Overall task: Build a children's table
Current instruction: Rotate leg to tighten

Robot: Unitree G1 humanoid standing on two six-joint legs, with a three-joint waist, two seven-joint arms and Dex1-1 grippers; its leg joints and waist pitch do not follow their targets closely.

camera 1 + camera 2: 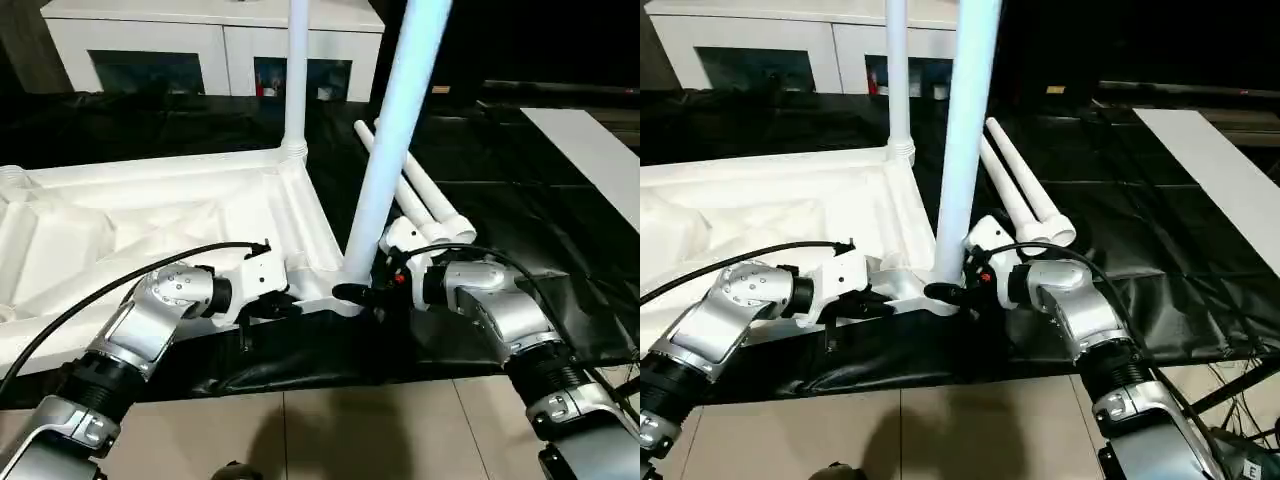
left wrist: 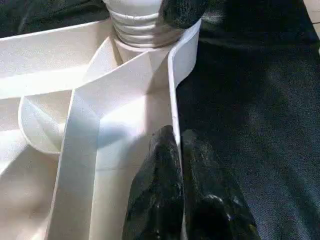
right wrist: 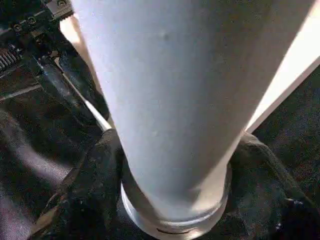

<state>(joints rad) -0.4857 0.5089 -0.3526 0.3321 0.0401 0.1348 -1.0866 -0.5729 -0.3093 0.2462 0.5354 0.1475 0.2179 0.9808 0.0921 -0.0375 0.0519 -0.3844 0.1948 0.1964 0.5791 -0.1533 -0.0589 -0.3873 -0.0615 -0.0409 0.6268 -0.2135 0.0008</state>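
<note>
The left gripper [image 2: 175, 195], fingers pressed together, pinches the white ribbed plastic tabletop [image 1: 150, 215] rim near its corner; the right gripper [image 1: 945, 293] apparently clasps the upright white tapered leg [image 1: 385, 170] there.

A staged room is showing here: a white cabinet [image 1: 215, 45] with glass doors, black sheeting [image 1: 560, 240] covering a work table above tiled floor [image 1: 330, 435].
</note>
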